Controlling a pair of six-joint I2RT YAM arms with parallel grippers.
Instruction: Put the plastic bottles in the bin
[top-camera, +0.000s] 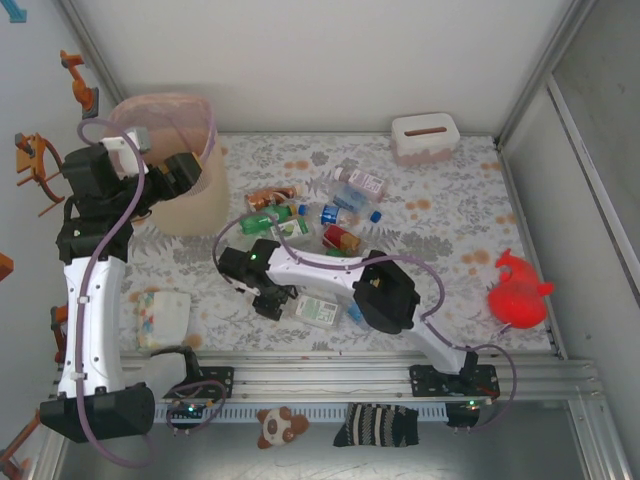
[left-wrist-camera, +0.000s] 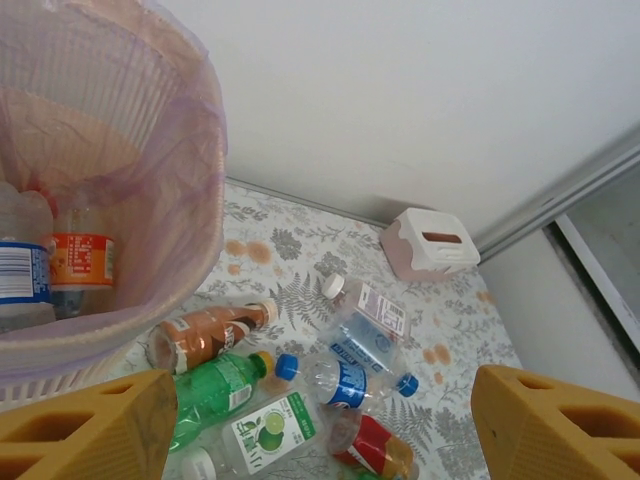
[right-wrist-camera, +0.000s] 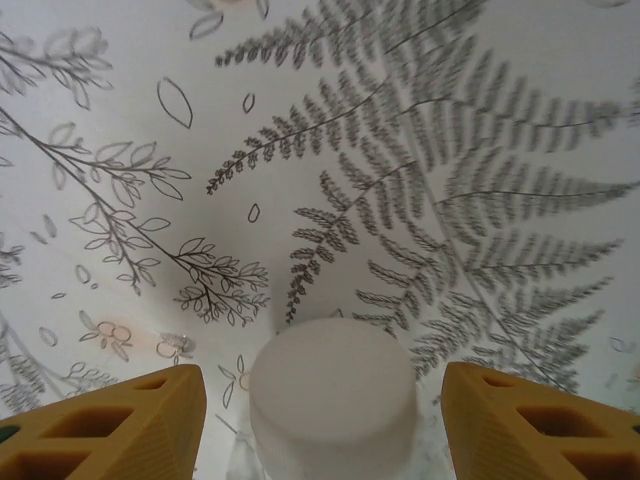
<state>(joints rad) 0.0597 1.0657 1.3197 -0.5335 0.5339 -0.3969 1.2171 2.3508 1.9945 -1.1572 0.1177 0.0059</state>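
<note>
Fern-print cloth (right-wrist-camera: 400, 150) bears a white-capped bottle (right-wrist-camera: 333, 395) between right fingers (right-wrist-camera: 110, 425).

The bin (left-wrist-camera: 120, 330) is ribbed translucent plastic under a thin filmy liner (left-wrist-camera: 205, 120). The bottles (left-wrist-camera: 345, 385) are glossy clear plastic. The table (right-wrist-camera: 420, 200) has a matt printed cover. The fingers (right-wrist-camera: 110, 425) look like matt, grainy plastic; the cap (right-wrist-camera: 333, 390) is smooth and matt.

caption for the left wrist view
Bin holding bottles, loose bottles strewn over the fern-print table near a white box
</note>
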